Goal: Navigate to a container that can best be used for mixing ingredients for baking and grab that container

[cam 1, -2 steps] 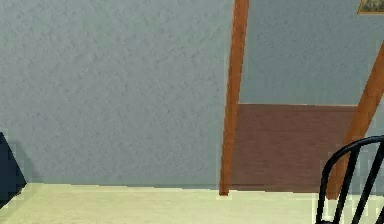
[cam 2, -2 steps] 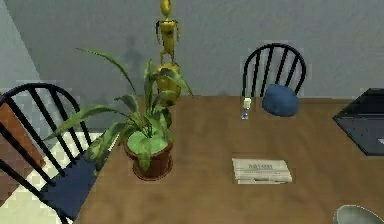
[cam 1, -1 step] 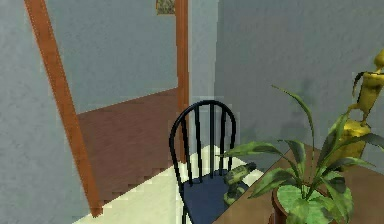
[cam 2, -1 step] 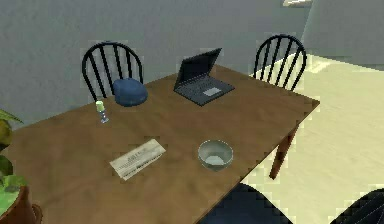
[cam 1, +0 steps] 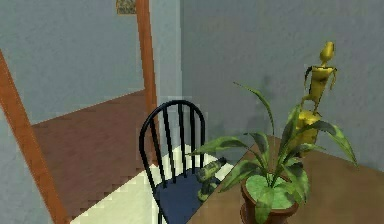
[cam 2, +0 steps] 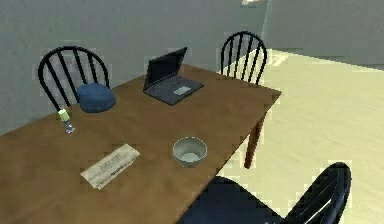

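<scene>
A small grey-white bowl (cam 2: 189,151) stands on the brown wooden table (cam 2: 130,120) toward its near edge in the arm side view. A rounded blue thing (cam 2: 95,97) lies farther out on the same tabletop, near a dark spindle-back chair (cam 2: 72,68).
On the table sit an open dark laptop (cam 2: 170,77), a flat pale card (cam 2: 111,165) and a small bottle (cam 2: 66,120). Chairs stand at the far end (cam 2: 245,50) and near edge (cam 2: 290,205). Ahead: a potted plant (cam 1: 275,165), a yellow figurine (cam 1: 320,75), a black chair (cam 1: 175,150), an orange-framed doorway (cam 1: 147,60).
</scene>
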Tool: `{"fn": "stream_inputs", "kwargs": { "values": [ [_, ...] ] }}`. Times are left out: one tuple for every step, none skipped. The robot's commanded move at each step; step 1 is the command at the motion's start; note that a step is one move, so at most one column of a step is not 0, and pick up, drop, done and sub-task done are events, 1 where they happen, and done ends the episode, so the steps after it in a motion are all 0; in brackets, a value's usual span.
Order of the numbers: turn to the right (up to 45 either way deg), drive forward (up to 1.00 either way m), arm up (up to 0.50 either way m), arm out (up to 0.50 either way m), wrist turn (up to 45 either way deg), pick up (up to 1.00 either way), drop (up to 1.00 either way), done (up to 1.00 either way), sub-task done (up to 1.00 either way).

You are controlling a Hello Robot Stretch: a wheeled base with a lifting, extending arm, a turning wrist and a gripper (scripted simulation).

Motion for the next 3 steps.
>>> {"fn": "stream_inputs", "kwargs": {
  "values": [
    [0.0, 0.00, 0.50, 0.00, 0.0, 0.00, 0.00, 0.00, 0.00],
    [0.0, 0.00, 0.38, 0.00, 0.0, 0.00, 0.00, 0.00, 0.00],
    [0.0, 0.00, 0.00, 0.22, 0.0, 0.00, 0.00, 0.00, 0.00]
  ]
}}
